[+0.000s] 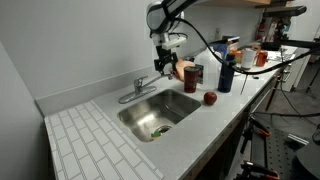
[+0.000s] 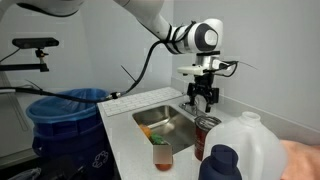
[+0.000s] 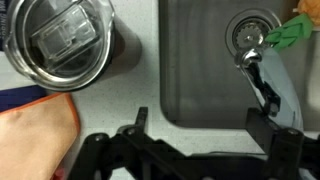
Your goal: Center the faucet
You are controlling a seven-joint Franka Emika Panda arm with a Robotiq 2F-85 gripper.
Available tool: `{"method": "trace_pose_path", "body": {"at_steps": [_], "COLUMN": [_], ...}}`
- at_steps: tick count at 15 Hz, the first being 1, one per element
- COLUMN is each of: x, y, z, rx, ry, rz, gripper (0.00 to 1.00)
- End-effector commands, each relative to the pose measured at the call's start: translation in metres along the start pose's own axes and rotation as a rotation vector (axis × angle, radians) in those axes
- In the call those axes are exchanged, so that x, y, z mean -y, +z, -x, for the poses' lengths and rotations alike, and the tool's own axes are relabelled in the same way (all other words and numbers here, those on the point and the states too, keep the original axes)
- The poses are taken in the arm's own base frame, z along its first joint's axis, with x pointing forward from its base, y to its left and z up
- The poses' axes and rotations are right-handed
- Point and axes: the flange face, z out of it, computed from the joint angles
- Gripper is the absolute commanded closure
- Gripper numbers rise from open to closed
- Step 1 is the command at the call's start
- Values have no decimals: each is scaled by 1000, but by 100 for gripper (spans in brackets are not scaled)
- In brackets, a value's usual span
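The chrome faucet (image 1: 138, 88) stands at the back rim of the sink (image 1: 175, 115), its thin spout swung away from the tiled side. In the wrist view the spout (image 3: 268, 82) runs slantwise over the basin, its tip near the drain (image 3: 247, 35). My gripper (image 1: 165, 68) hangs over the back of the sink beside the faucet, open and empty. It also shows in an exterior view (image 2: 202, 97). In the wrist view the gripper (image 3: 205, 125) has one finger right next to the spout; I cannot tell whether they touch.
A lidded tumbler (image 3: 65, 40), an orange cloth (image 3: 35, 130), a red apple (image 1: 210, 98) and a blue bottle (image 1: 226, 72) crowd the counter beside the sink. A green object (image 3: 290, 32) lies in the basin. A milk jug (image 2: 250, 150) and blue bin (image 2: 65, 120) stand nearby.
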Motion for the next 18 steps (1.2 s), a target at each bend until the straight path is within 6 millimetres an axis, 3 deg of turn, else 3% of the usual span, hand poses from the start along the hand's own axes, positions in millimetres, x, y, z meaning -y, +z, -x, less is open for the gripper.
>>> {"method": "trace_pose_path", "body": {"at_steps": [1, 18], "x": [18, 83], "y": [-2, -19], "z": [33, 83], "rx": [68, 71], "ry": [-89, -310], "rz": [-43, -79], "gripper": [0, 0]}}
